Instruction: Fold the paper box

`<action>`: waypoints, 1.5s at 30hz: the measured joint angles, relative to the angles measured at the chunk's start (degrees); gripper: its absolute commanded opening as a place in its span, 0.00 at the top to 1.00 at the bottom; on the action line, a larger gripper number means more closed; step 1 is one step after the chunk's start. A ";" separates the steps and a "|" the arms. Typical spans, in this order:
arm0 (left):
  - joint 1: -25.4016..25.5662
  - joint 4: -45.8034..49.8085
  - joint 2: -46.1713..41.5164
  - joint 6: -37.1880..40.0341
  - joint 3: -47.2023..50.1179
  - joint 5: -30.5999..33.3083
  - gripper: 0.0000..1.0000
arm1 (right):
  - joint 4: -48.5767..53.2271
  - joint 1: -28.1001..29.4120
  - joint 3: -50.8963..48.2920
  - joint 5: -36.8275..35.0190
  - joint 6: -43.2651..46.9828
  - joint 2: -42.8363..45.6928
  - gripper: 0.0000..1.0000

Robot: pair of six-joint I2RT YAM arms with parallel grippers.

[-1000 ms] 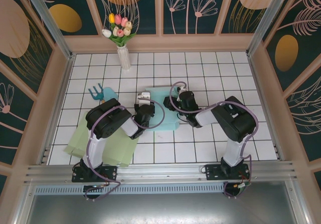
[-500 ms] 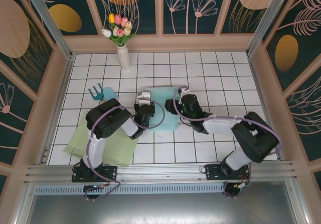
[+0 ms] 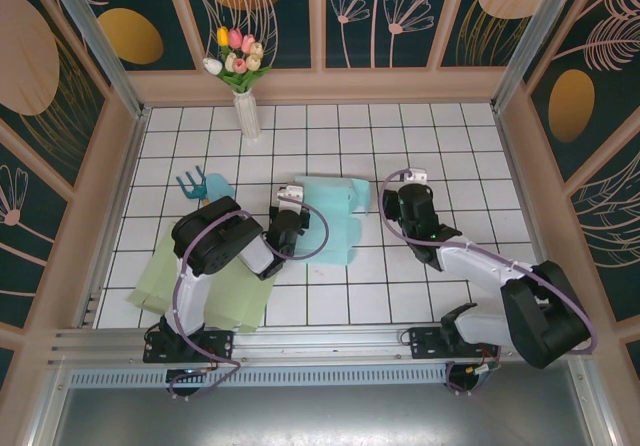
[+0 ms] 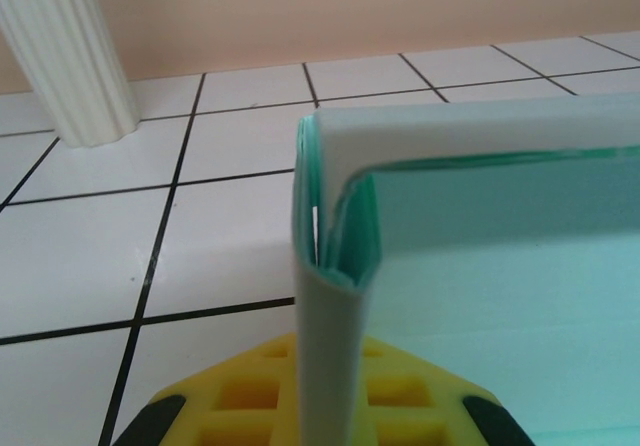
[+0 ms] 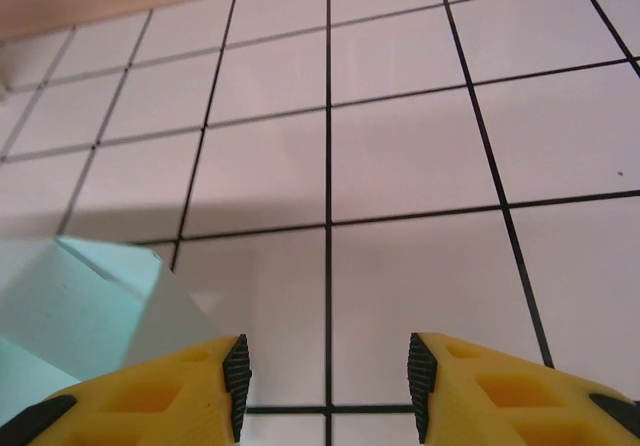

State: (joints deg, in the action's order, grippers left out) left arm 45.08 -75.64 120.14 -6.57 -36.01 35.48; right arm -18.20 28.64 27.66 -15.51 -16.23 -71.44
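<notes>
From above, the mint-green paper box (image 3: 335, 221) lies half-folded mid-bench (image 3: 450, 136), with the left end effector (image 3: 290, 209) at its left edge and the right end effector (image 3: 408, 191) apart on open tiles to its right. The left wrist view shows the left end effector clenched on the box's upright folded edge. In the right wrist view the yellow fingers (image 5: 170, 396) stand released and empty, with a box corner at near left.

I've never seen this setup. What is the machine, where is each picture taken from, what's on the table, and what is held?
Two robot arms are bolted at the near edge of the table. One picture looks down from above and behind them; the other two come from cameras on the wrists. On the white tiles lie a teal paper box, pale green sheets and, at the back, a vase of tulips. The left hand is shut on the box's left edge. The right hand is open, apart from the box, holding nothing.
</notes>
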 measured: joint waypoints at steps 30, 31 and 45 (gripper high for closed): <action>-0.09 -7.93 1.42 5.51 2.49 -5.07 1.00 | -6.73 3.34 -3.34 15.19 11.89 -4.55 0.54; -0.09 -7.93 1.42 5.51 2.49 -5.07 1.00 | -6.71 3.34 -3.50 15.19 11.87 -4.00 0.54; -0.09 -9.90 1.49 7.82 3.10 -7.19 1.00 | 1.22 1.77 -4.96 12.37 33.11 22.71 0.50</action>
State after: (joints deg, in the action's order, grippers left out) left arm 44.99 -85.54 121.62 1.26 -32.91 28.29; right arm -16.97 30.41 22.70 -3.14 16.88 -48.73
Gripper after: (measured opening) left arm 0.102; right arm 0.504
